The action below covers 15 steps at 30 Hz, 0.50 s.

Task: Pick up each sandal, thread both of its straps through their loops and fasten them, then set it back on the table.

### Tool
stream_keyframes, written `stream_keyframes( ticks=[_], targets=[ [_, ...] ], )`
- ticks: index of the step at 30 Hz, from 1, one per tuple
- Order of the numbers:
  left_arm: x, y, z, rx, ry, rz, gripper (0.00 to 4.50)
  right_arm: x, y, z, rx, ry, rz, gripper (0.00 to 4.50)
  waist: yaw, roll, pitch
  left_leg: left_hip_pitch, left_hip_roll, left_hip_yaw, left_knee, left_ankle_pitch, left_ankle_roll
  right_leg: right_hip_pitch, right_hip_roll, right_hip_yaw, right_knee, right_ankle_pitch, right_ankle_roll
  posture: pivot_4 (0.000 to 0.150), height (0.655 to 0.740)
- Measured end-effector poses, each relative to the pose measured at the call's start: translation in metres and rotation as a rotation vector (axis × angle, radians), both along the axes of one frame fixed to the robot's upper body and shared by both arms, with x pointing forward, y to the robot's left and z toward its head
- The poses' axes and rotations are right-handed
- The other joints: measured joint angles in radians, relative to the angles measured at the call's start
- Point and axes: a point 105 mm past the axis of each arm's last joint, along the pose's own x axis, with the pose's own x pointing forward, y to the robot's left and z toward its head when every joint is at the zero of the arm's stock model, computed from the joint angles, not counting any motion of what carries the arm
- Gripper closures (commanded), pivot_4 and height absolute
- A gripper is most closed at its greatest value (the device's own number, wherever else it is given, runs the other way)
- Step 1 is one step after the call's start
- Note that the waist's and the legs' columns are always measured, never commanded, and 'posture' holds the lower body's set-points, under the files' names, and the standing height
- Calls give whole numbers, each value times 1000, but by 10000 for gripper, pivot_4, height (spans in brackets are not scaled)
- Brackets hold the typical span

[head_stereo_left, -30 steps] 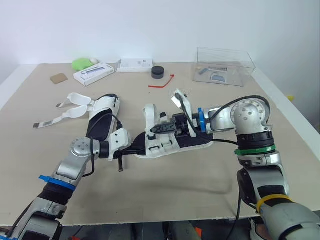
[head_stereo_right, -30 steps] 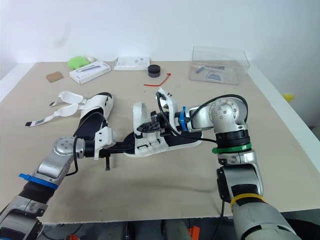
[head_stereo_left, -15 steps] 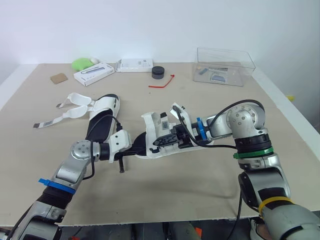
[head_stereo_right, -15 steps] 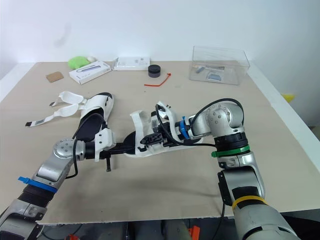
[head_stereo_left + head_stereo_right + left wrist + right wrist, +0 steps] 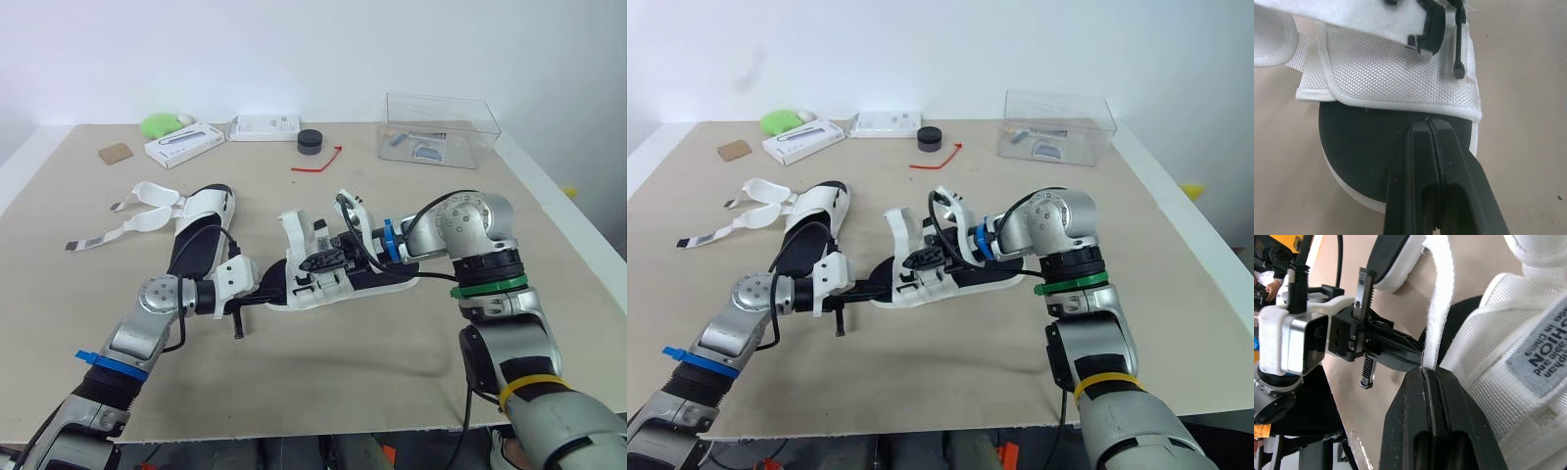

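Observation:
A white sandal with a black sole (image 5: pixel 377 279) lies in the middle of the table between both arms. My left gripper (image 5: pixel 271 286) is shut on nothing, over the sandal's sole; the left wrist view has the fingers (image 5: pixel 1415 147) closed over the black sole (image 5: pixel 1361 147). From the other side, my right gripper (image 5: pixel 318 261) is shut on a white strap (image 5: pixel 1440 308) of this sandal, just above its woven upper (image 5: pixel 1508 377). A second sandal (image 5: pixel 201 230) lies to the left with loose straps (image 5: pixel 127 220) spread on the table.
A clear plastic box (image 5: pixel 441 127) stands at the back right. A black round puck (image 5: pixel 311 142) and a red tie (image 5: pixel 318 162) lie at the back middle. Two white boxes (image 5: pixel 183 144) (image 5: pixel 265 127), a green object (image 5: pixel 162 124) and a brown coaster (image 5: pixel 116 154) sit back left.
My right gripper dipped down and left with the strap, tilting the sandal, then came back up and the sandal settled flat. The left gripper stayed shut and empty and barely moved.

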Motion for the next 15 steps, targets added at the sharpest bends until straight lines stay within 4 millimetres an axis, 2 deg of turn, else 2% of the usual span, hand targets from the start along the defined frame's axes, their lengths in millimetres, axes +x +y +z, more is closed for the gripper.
stream_keyframes(
  ticks=[15],
  targets=[
    [0, 0, 0, 3, -7, 6, 45000, -10, 4, -1, 77, 86, 33, 44477, 0, 1, 0, 0, 0, 0, 0, 0, 0, 0, 0, 0, 0, 0, 0, 1500, 7400]
  ],
)
